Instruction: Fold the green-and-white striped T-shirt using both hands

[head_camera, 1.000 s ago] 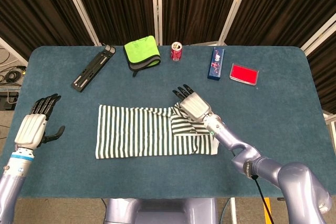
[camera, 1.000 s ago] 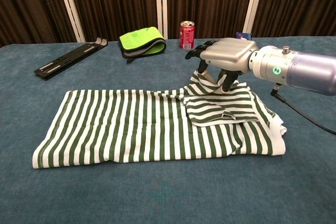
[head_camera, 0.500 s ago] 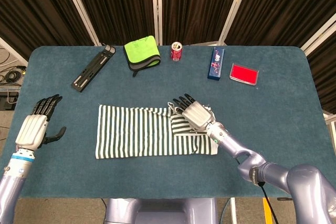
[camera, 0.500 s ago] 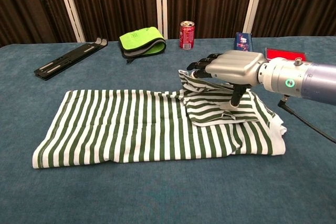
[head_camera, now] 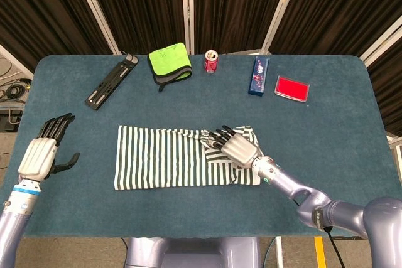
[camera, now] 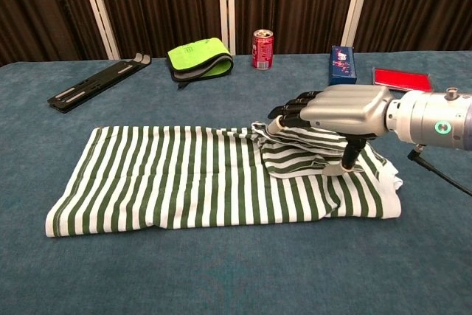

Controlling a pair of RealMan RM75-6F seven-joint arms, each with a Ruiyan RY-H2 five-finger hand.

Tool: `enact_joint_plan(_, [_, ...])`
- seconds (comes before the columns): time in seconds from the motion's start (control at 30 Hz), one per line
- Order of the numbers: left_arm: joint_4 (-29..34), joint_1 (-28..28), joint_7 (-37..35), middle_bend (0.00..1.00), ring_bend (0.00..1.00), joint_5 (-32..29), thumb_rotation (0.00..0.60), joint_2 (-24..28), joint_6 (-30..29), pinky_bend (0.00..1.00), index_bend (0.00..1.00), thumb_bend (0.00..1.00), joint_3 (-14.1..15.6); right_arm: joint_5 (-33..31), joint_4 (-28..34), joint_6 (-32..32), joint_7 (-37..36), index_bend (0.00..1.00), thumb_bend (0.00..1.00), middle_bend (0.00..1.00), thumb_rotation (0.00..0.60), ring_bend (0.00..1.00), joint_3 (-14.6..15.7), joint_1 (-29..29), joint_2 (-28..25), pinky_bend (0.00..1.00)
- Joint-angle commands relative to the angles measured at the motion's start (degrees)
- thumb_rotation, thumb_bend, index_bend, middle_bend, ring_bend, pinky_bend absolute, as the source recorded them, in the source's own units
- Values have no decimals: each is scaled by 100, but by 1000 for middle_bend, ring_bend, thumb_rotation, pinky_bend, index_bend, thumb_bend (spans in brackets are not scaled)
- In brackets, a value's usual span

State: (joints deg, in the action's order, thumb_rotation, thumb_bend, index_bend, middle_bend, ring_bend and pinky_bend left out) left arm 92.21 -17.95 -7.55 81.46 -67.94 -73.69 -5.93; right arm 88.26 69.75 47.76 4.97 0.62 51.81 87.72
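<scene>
The green-and-white striped T-shirt (head_camera: 163, 164) (camera: 184, 182) lies flat along the table's near half, its right end folded over into a thicker stack (camera: 310, 158). My right hand (head_camera: 237, 149) (camera: 343, 108) hovers palm down over that stack. Its fingers (camera: 291, 112) stretch left to the fold's raised edge, which lifts up to meet them. The thumb points down onto the cloth. My left hand (head_camera: 43, 152) hangs open, fingers spread, left of the shirt and well clear of it. It shows only in the head view.
Along the far edge lie a black rail (head_camera: 111, 81) (camera: 96, 81), a folded lime-green cloth (head_camera: 170, 62) (camera: 198, 58), a red can (head_camera: 211, 61) (camera: 262, 49), a blue box (head_camera: 258, 76) (camera: 341, 64) and a red flat case (head_camera: 292, 87) (camera: 402, 79).
My right hand has come back toward me with the fold, staying low over the stack. The left hand has not moved.
</scene>
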Motion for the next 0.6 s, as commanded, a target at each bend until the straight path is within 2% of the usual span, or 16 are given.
enact_joint_plan(0.03, [13,0,-6,0,0,21,600,8,-5,0,0,402,9,32,189,-137,57,110,167,26,600,0,52,31,-151,0])
enact_joint_plan(0.17, [27,8,-13,0,0,47,600,18,-29,0,0,402,16,35,430,-375,231,109,167,16,600,0,109,101,-344,0])
enact_joint_plan(0.4, [44,10,-65,0,0,85,600,36,-35,0,0,402,32,109,683,-393,501,115,169,18,600,0,184,70,-487,0])
enact_joint_plan(0.6, [66,19,-65,0,0,139,600,48,-60,0,0,402,57,383,907,-65,719,116,168,20,600,0,280,-53,-698,0])
